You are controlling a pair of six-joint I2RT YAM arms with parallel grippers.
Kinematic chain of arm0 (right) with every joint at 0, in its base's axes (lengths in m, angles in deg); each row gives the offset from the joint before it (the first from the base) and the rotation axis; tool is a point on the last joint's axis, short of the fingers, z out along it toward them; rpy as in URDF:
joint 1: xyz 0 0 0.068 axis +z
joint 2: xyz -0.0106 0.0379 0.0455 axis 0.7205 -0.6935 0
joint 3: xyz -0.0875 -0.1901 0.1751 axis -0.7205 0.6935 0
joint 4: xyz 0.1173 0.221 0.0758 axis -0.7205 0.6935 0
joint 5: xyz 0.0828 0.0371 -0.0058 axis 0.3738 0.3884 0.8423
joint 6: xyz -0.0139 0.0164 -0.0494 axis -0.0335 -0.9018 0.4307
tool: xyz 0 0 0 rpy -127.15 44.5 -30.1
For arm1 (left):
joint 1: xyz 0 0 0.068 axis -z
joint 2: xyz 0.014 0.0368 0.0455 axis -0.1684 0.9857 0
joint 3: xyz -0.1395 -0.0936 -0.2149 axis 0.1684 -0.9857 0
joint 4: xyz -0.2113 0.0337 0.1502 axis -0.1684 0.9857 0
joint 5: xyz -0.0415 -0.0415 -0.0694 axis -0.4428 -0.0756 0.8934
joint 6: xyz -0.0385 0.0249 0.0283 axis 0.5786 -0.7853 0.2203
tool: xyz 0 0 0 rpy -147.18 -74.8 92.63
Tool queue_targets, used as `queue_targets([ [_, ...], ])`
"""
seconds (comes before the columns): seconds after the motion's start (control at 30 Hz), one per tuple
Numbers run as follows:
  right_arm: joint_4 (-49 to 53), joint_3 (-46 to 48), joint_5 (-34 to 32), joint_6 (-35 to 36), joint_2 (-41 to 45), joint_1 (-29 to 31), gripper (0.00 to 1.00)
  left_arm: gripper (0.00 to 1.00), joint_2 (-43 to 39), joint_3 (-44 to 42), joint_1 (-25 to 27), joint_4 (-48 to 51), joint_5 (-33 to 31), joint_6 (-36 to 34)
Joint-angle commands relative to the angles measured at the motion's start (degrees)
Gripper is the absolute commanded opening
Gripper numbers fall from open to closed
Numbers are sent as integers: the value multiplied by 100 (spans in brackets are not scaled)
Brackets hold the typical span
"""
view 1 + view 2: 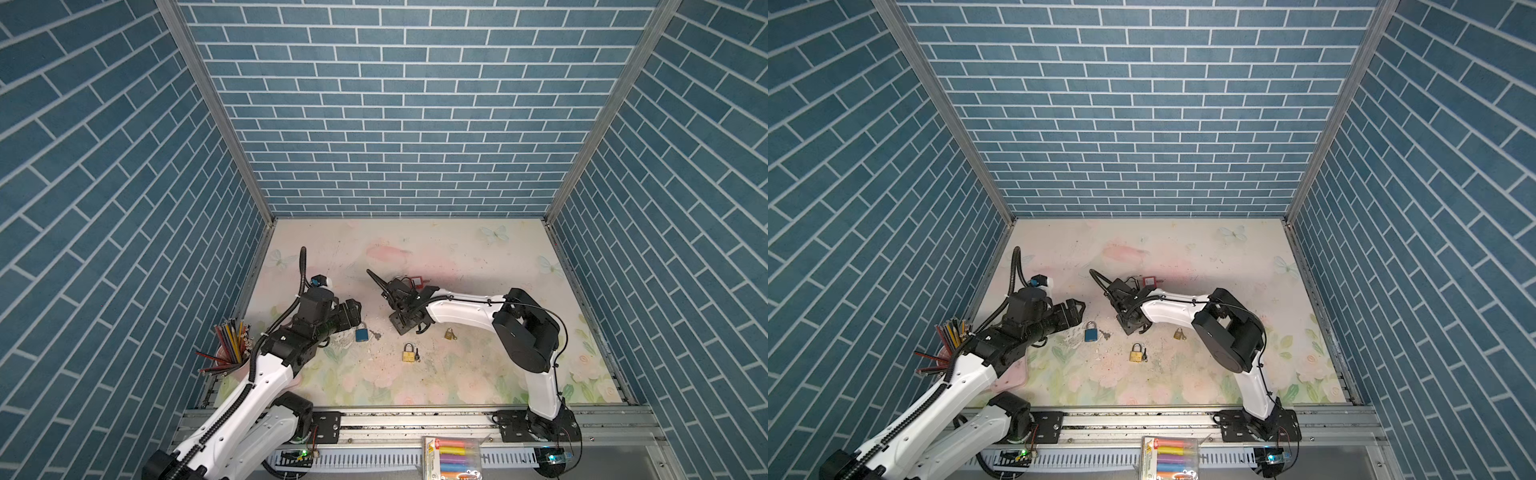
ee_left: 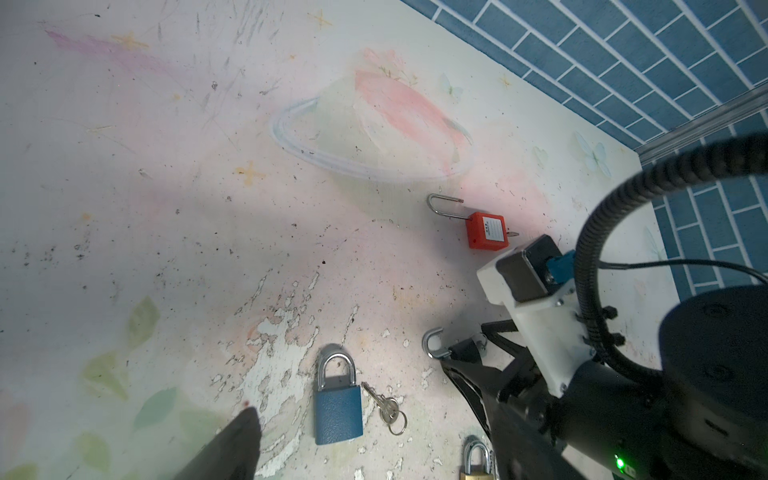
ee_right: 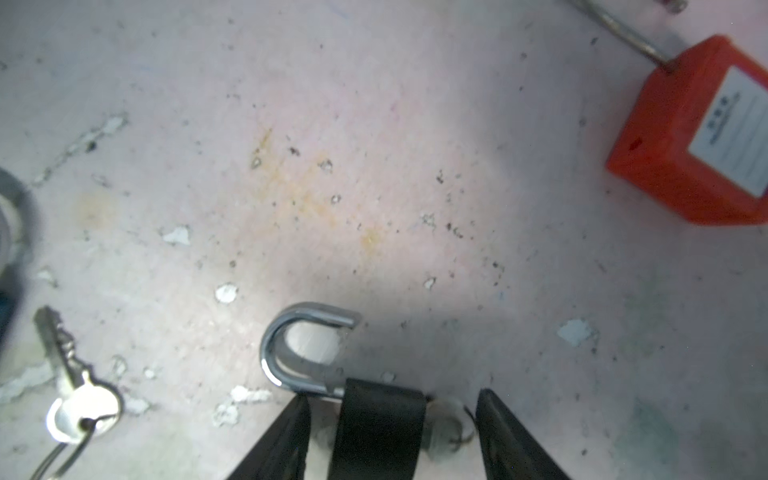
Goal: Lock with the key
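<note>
Currently the right claw (image 3: 392, 397) is low over the middle of the bench (image 1: 457, 257), its jaws parted on either side of a black padlock (image 3: 378, 428) that lies on the surface. One finger (image 3: 286, 432) sits close against the padlock's body. The other is clearly apart from it, with something small and blurred in the gap that I cannot make out, so this claw grips nothing. The padlock's silver shackle (image 3: 270, 353) is swung open, its free end clear of the body.

The left claw (image 1: 1077, 313) hangs wide open and empty on the left in both top views, near a blue padlock (image 2: 337, 415) that lies flat with its shackle shut. A silver key (image 2: 384, 405) on a ring rests just beside the blue body, not in it. A red padlock (image 2: 487, 230) with a long open shackle lies farther back, near the right claw. Nearer the front edge are a brass padlock (image 1: 408, 353) with a dark key at its side and, apart from it, a smaller brass padlock (image 1: 449, 333). A cup of pencils (image 1: 230, 345) stands at the bench's left edge
</note>
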Motion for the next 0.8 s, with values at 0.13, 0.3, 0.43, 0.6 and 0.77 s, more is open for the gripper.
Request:
queue_targets([
  [0.13,449,-513,-441,-49,-399,-311,67,87,-57,-33,17,32,-67,27],
  [0.3,216,-302,31,-142,-197,-582,64,87,-46,-18,13,70,-84,79],
  [0.43,-332,176,372,-108,401,-603,64,88,36,99,66,264,-195,119],
  [0.6,-1096,832,677,-293,1436,-688,64,88,392,429,683,467,-694,97],
  [0.77,-1362,1528,693,-622,2623,-785,64,87,1277,1136,1696,819,-1272,-436],
])
